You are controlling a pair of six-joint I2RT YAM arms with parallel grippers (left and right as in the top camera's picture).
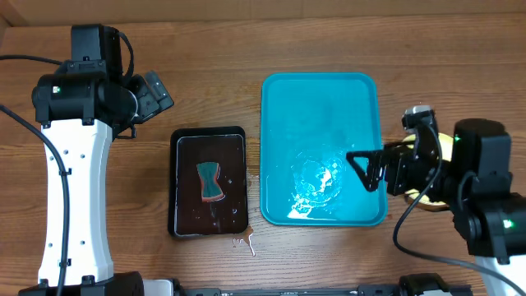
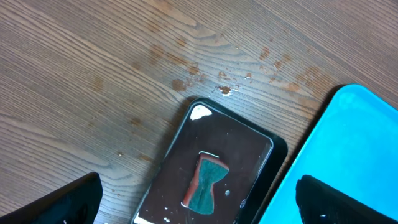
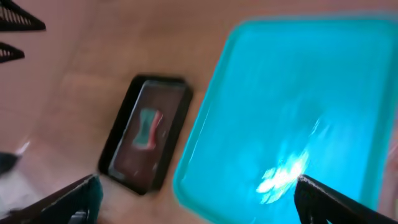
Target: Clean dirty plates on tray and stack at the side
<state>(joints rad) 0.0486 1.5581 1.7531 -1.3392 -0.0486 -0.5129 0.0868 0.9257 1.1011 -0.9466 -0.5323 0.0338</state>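
Tray (image 1: 320, 99) lies flat with its long axis running far to near, wet and glinting, just right of the black tray (image 1: 174, 185) holding 1 sponge (image 1: 211, 181). A yellow-green plate edge (image 1: 448, 141) shows by the right arm. The right gripper (image 1: 366, 170) hovers over the tray's right rim, jaws wide, holding nothing. The left gripper (image 1: 158, 92) hangs spread and unladen above the wood.
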